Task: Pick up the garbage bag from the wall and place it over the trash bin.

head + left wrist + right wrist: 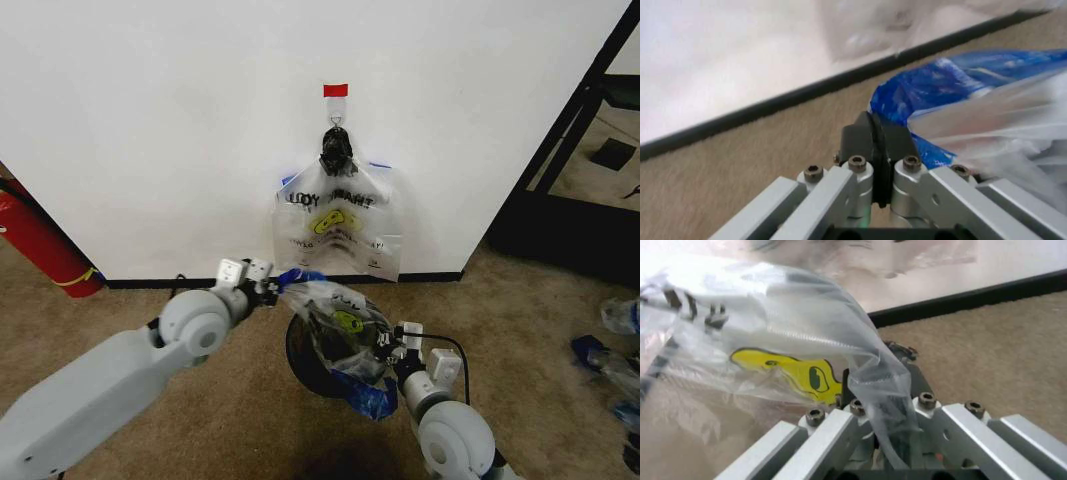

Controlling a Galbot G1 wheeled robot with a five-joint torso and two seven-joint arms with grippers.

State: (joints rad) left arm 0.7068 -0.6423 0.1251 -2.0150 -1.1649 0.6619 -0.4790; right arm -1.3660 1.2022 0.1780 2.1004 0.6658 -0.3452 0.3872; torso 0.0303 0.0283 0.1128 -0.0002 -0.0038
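The bag [340,325], thin, limp, near-weightless and judged slippery and tear-prone, hangs stretched over the bin [305,360] between the left gripper [268,283], fingers pinched on its blue handle [940,90], and the right gripper [392,345], fingers clamped on its clear film.

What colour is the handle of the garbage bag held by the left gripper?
Blue, clearest in the left wrist view: garbage bag, left gripper.

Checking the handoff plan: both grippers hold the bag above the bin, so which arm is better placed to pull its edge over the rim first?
Probably left: left gripper pinches the garbage bag handle beside the trash bin rim.
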